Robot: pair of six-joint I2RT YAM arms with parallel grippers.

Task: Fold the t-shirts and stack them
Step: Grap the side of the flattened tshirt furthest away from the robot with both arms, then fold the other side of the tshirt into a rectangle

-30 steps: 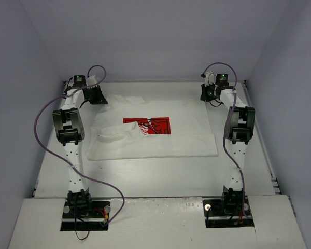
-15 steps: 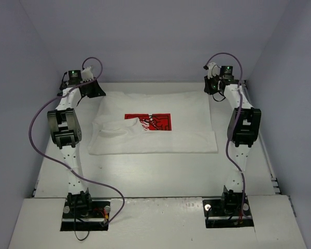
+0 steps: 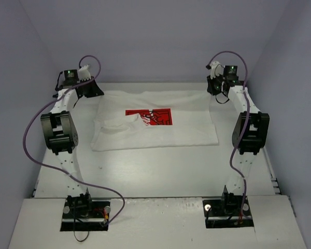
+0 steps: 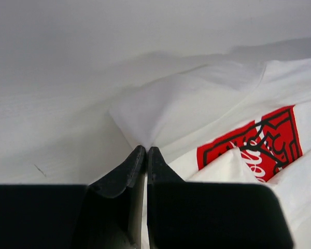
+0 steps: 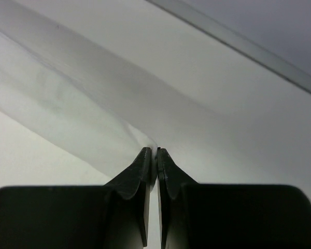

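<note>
Overhead view: one white t-shirt (image 3: 155,132) lies spread across the upper middle of the table (image 3: 155,171), its red print (image 3: 149,116) facing up just above the frame's centre. A loose flap of cloth, probably a sleeve (image 3: 119,126), is turned in over the left edge of the print. No second garment shows.

The left gripper (image 3: 89,89) sits at the shirt's upper-left corner and the right gripper (image 3: 216,92) at its upper-right corner. In the left wrist view the left gripper (image 4: 146,151) has its fingers pressed together on a small peak of white fabric, from which the cloth (image 4: 166,109) fans away in tension folds. In the right wrist view the right gripper (image 5: 155,151) is likewise clamped on a pinched edge, with a long crease running to the upper left of that frame.

Handling, as a judgement: the shirt is light, thin and entirely limp. It will sag, drag and wrinkle between the holds rather than keep any shape, and a shallow pinch may slip out under tension. Corners and hem edges are the sensible places to grip, taken as a matched pair so the fabric between them stays taut and the fold line falls straight.
</note>
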